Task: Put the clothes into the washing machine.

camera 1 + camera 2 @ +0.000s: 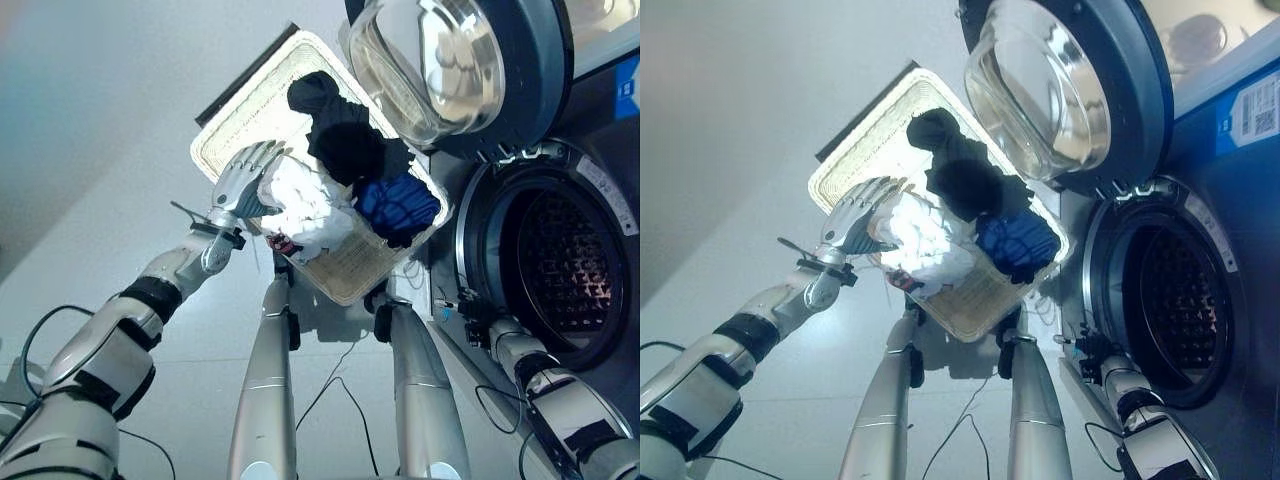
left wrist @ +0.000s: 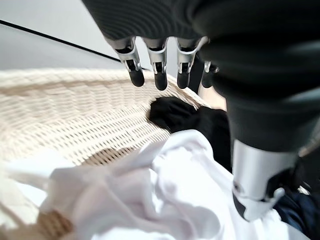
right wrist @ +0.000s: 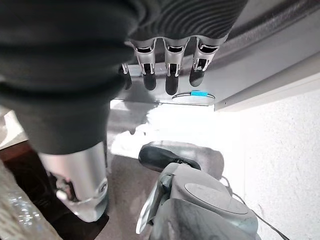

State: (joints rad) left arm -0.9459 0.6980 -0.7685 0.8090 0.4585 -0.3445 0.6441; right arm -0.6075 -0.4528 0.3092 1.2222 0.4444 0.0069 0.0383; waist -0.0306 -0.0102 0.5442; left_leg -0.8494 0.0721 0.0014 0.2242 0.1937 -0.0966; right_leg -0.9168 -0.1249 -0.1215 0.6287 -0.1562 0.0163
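Note:
A white wicker basket (image 1: pixel 232 122) sits left of the washing machine and holds a white garment (image 1: pixel 312 216), a black garment (image 1: pixel 345 135) and a blue garment (image 1: pixel 400 205). My left hand (image 1: pixel 245 180) hovers over the basket's left side, fingers (image 2: pixel 160 75) straight and open above the white garment (image 2: pixel 170 190), with its thumb just over the cloth. The machine's drum (image 1: pixel 562 268) gapes at the right, its round glass door (image 1: pixel 450 65) swung wide above the basket. My right hand (image 3: pixel 171 75) hangs low beside the machine's front, fingers relaxed and holding nothing.
The open door overhangs the basket's far right corner. A dark strip (image 1: pixel 245 75) runs along the basket's far edge. Grey floor (image 1: pixel 110 150) spreads out left of the basket. The machine's blue front carries a label (image 1: pixel 1260 110).

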